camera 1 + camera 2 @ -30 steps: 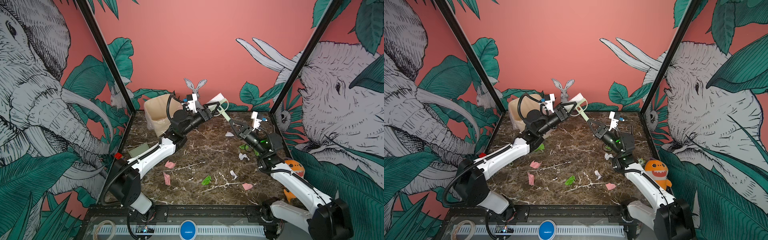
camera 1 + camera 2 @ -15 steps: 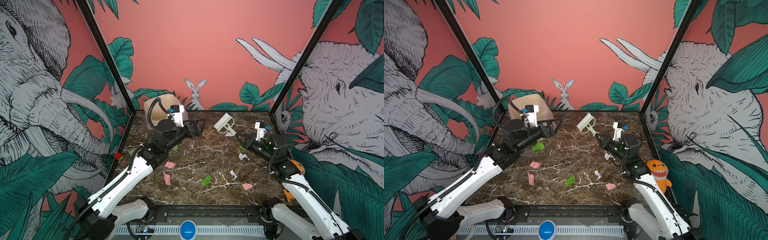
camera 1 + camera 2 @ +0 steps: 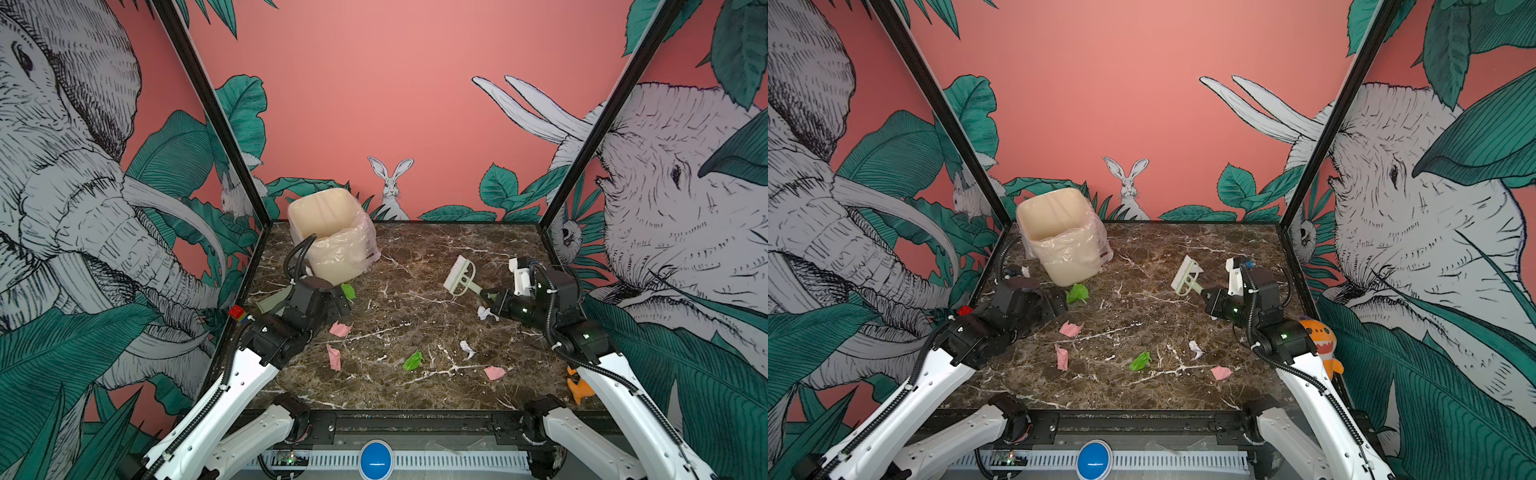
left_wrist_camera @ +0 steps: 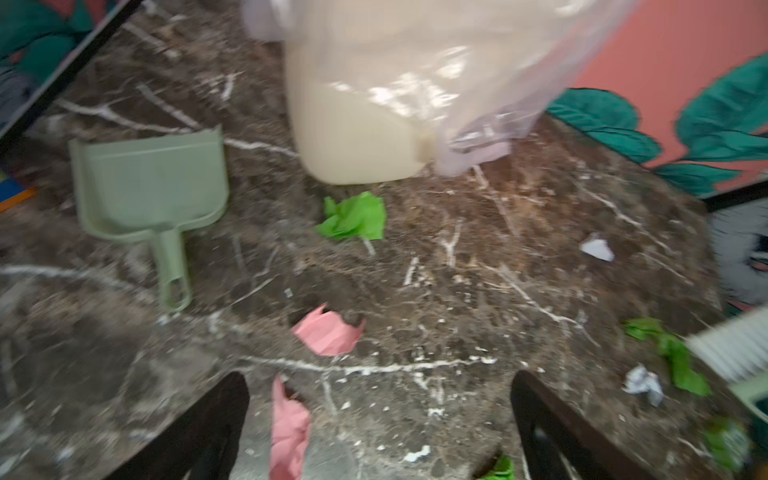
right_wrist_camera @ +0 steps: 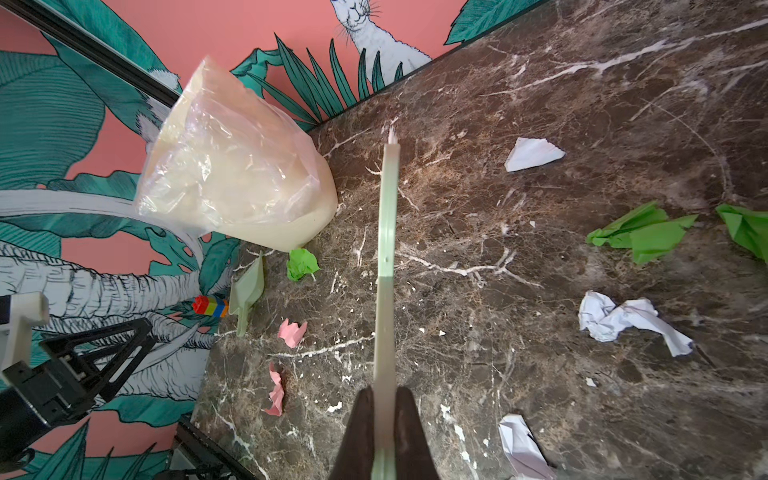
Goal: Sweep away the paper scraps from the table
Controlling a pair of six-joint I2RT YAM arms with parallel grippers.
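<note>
Several paper scraps lie on the table (image 3: pixel 415 249): pink ones (image 3: pixel 340 329) (image 3: pixel 494 372), green ones (image 3: pixel 412 360) (image 3: pixel 1077 293) and white ones (image 3: pixel 467 348) (image 5: pixel 623 318). My right gripper (image 3: pixel 486 296) (image 5: pixel 384 399) is shut on the handle of a pale green brush (image 3: pixel 459 276) (image 3: pixel 1185 276), whose white bristles point towards the left, well above the table. My left gripper (image 3: pixel 340 303) (image 4: pixel 382 415) is open and holds nothing; it hovers well above the table at the left over two pink scraps (image 4: pixel 328 334). A pale green dustpan (image 4: pixel 153 183) lies beside it.
A beige bin (image 3: pixel 332 237) lined with a clear bag stands at the back left. An orange plush toy (image 3: pixel 1320 340) sits off the table's right edge. A coloured toy brick (image 3: pixel 237 312) rests at the left edge. Black frame posts mark the back corners.
My left gripper has drawn away from the brush, moving down and to the front left. My right gripper has brought the brush down, but still holds it well above the table at the right.
</note>
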